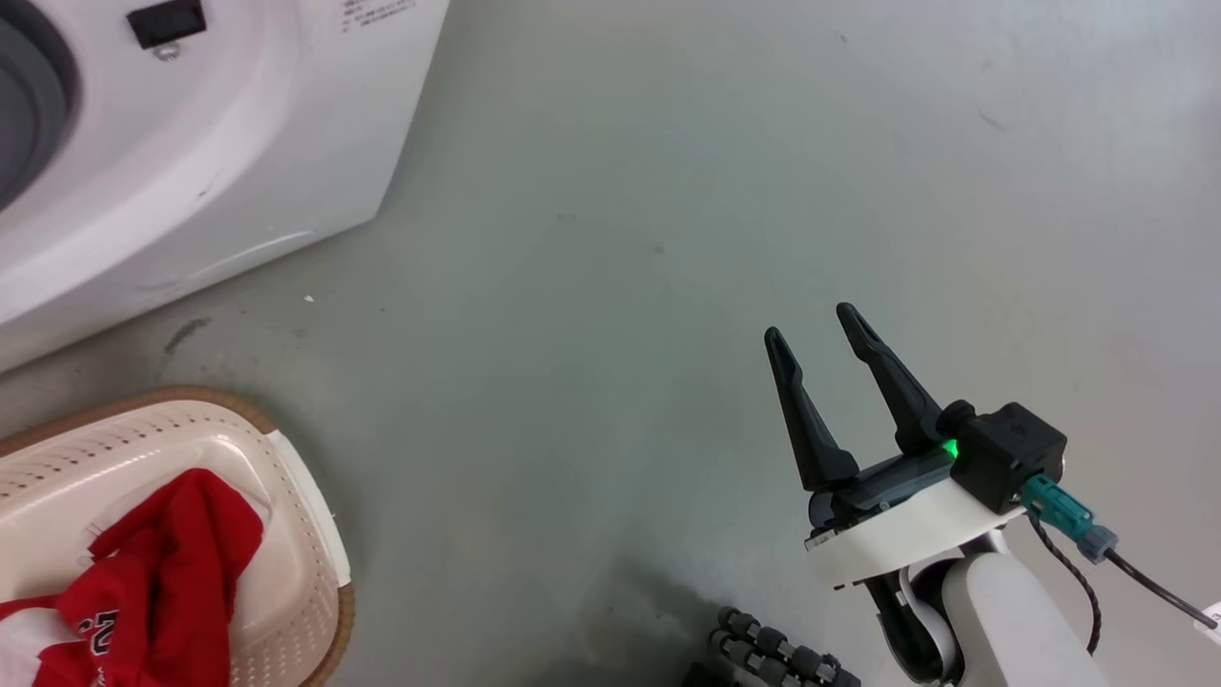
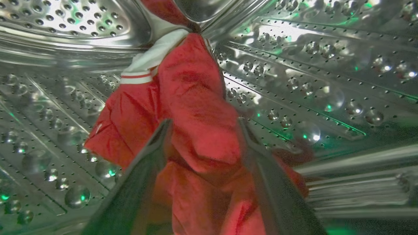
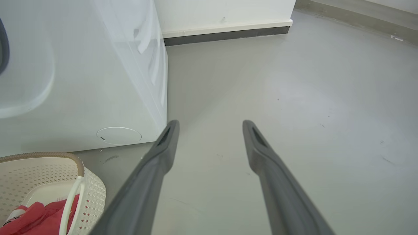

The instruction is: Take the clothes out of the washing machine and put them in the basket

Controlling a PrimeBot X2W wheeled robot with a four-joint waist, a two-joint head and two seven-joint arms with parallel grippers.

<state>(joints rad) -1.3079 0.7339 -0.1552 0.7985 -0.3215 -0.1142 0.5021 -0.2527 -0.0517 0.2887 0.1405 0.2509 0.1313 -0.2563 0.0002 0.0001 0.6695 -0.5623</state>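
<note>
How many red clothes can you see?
2: one red garment in the basket, a second garment inside the washing machine drum, between the jaws of the left gripper. More may be hidden underneath.

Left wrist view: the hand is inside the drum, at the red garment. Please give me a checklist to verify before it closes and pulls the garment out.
1. Garment between the fingers of the left hand: ok, red cloth fills the gap.
2. Left hand open, ready to close: ok.
3. Garment free of the drum: cannot tell; its far end runs past the top edge of the picture.
4. Basket has room: ok, a red piece lies in it and space remains.
5. Right hand out of the way: ok, open and empty above the floor.
</note>
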